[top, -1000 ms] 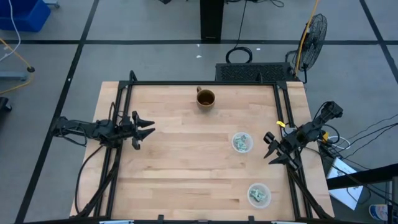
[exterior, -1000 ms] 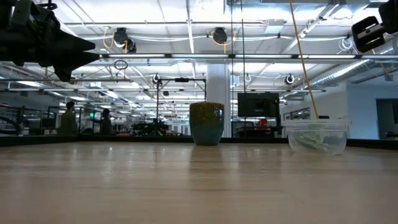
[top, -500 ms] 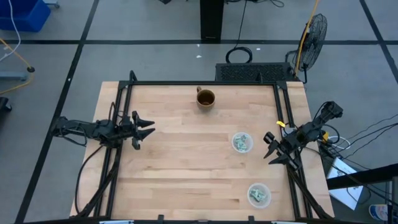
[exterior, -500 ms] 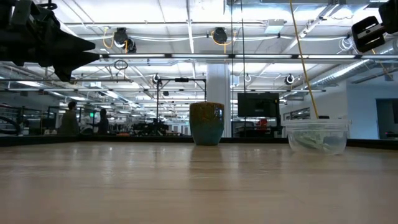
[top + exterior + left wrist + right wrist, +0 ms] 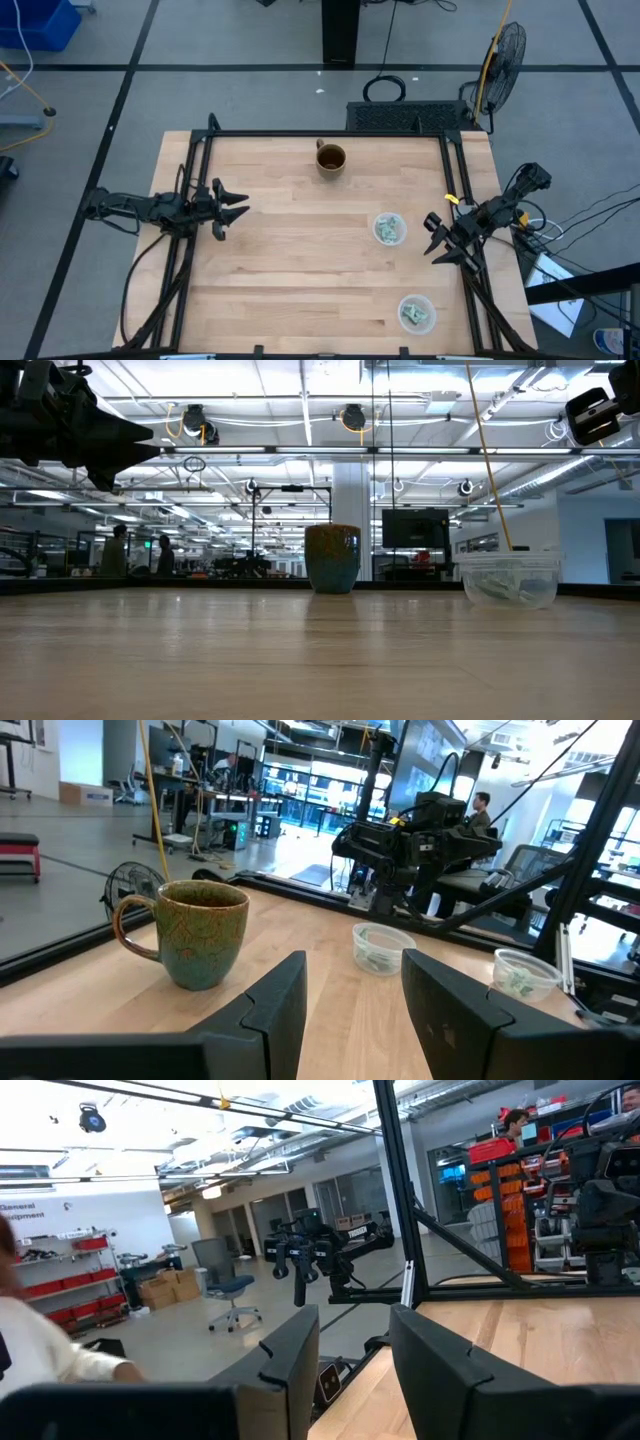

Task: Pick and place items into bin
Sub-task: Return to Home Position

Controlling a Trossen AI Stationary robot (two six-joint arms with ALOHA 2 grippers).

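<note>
Judging the job done, I held the left gripper [image 5: 236, 210] and right gripper [image 5: 434, 247] at opposite sides of the bench [image 5: 300, 262], both parted and empty; the items [image 5: 389, 228] lay in two bins [image 5: 375, 229], none loose.

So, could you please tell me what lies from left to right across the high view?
Left arm's dark two-finger gripper → brown ceramic mug → clear round plastic bin nearer the mug → right arm's dark two-finger gripper. The other clear bin overlaps these sideways, so I leave it out.
</note>
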